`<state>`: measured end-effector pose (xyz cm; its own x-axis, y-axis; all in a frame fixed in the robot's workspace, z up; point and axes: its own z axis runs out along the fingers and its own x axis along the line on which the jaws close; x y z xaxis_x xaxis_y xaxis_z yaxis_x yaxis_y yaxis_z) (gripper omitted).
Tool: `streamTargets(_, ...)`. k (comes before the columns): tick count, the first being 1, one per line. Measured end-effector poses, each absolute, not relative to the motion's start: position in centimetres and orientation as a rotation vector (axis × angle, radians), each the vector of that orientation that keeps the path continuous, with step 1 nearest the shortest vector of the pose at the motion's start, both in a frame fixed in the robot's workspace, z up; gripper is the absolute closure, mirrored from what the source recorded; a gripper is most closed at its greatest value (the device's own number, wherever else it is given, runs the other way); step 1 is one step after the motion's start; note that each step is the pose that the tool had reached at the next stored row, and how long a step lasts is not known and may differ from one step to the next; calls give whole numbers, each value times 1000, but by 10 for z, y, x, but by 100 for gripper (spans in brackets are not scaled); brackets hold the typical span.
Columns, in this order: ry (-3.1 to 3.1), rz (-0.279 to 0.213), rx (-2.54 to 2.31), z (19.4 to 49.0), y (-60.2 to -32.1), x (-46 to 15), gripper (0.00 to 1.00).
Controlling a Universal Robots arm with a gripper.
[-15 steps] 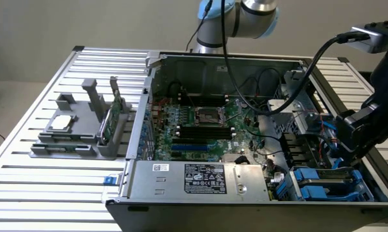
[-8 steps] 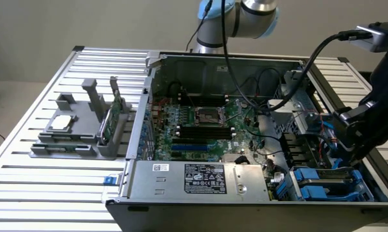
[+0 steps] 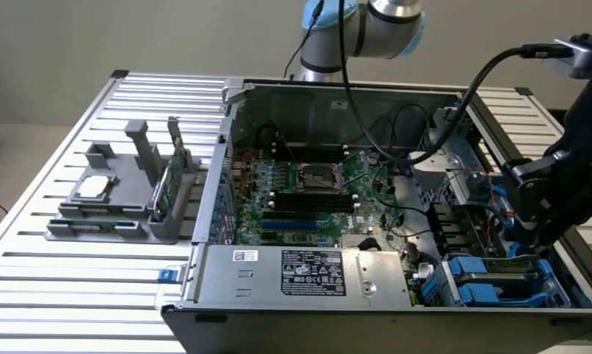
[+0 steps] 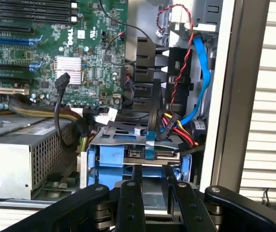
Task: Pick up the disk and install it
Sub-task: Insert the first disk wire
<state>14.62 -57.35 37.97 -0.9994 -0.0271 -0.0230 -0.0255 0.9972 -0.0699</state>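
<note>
The disk (image 4: 114, 157) stands on edge in the drive bay at the corner of the open computer case. Blue plastic frames its sides and its connector end faces my gripper (image 4: 153, 169). My two dark fingers (image 4: 131, 193) stand a narrow gap apart, tips right at the disk's near end. Nothing is clamped between them, and I cannot tell whether they touch the disk. In the exterior view the gripper (image 3: 534, 243) hangs just above the disk (image 3: 498, 267) in that bay, at the case's corner on the exterior view's right.
A bundle of red, yellow and blue cables (image 4: 181, 125) hangs just behind the bay. The power supply (image 3: 306, 273) sits beside it and the motherboard (image 3: 306, 184) lies further in. A grey fixture (image 3: 119, 221) on the slatted table holds a silver chip (image 3: 94, 186) and a green card (image 3: 178, 181).
</note>
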Motion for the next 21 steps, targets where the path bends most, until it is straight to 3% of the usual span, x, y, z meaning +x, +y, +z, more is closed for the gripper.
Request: streamTargets(21, 3100, -112, 367, 389, -573, 146, 69)
